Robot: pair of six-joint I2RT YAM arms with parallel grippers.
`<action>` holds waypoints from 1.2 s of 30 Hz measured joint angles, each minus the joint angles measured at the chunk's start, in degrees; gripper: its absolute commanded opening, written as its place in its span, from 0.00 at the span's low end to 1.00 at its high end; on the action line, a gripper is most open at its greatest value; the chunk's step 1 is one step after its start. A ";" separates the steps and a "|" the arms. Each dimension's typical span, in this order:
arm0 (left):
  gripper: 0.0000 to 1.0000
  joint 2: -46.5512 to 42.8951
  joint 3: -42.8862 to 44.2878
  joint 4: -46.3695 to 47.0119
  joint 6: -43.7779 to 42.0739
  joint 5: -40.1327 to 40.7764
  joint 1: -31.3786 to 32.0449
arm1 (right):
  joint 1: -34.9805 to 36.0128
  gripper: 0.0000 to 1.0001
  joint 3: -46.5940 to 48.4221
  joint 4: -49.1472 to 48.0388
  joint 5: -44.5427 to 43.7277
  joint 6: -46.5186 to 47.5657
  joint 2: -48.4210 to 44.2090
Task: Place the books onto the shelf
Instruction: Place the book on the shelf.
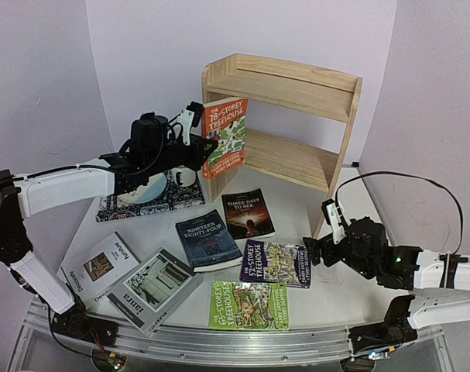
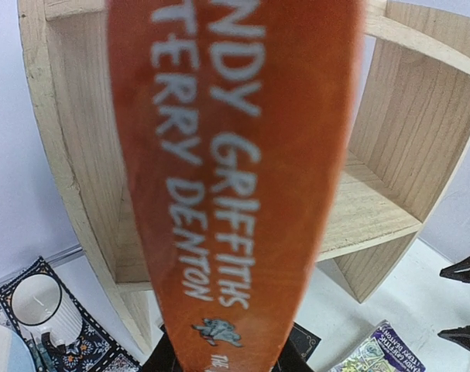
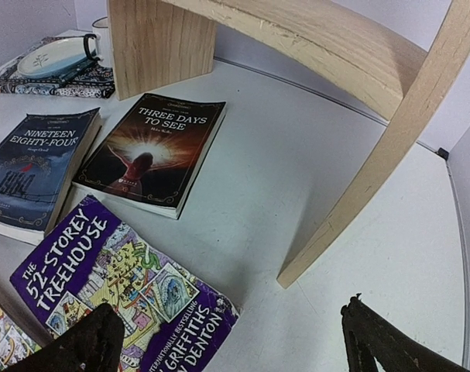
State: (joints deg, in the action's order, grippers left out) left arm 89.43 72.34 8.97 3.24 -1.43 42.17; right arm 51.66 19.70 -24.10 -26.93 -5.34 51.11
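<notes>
Pale lilac walls [image 1: 49, 62] close in a smooth white table [image 1: 296, 201], and at its far side stands the pine shelf [image 1: 296, 85], two open tiers of grainy light wood between flat side panels. From above, the left gripper [image 1: 209, 147] is clamped on the left edge of the orange Treehouse paperback [image 1: 225, 138], holding it upright in the air just in front of the shelf's left panel. Behind and below those fingers a patterned placemat [image 1: 118, 208] carries a pale round plate [image 1: 151, 191] and a mug [image 1: 185, 177]. Six books lie flat on the table: white Decorate [image 1: 99, 270], grey ianra [image 1: 153, 288], dark blue Nineteen Eighty-Four [image 1: 208, 240], black Three Days to See [image 1: 247, 214], the green Treehouse paperback [image 1: 248, 304] and the purple Treehouse paperback [image 1: 275, 263]. That last one lies just ahead of the right gripper [image 1: 316, 252], whose fingers stand wide apart on nothing. At the left wrist, a glossy orange band with blurred white lettering rises straight out from between the fingers, and the shelf's bare boards curve behind it on both sides. At the right wrist, two dark, matte fingertips [image 3: 87, 345] sit far apart at the bottom. The busy purple cover lies by one of them, the two dark books lie beyond it, and the foot of the shelf's slanted panel rests on the table ahead.
</notes>
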 measured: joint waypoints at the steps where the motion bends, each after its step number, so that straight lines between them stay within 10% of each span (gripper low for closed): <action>1: 0.00 0.05 0.01 0.00 -0.33 0.36 0.00 | 0.00 0.98 0.00 -0.02 0.05 0.00 0.00; 36: 0.00 2.11 -0.47 4.52 -4.79 2.51 -0.09 | 0.00 0.98 0.00 -0.39 0.62 -0.14 0.93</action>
State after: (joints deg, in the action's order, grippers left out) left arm 91.55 71.87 13.49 -1.54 1.08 42.09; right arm 51.66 19.70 -24.49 -26.32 -5.49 52.04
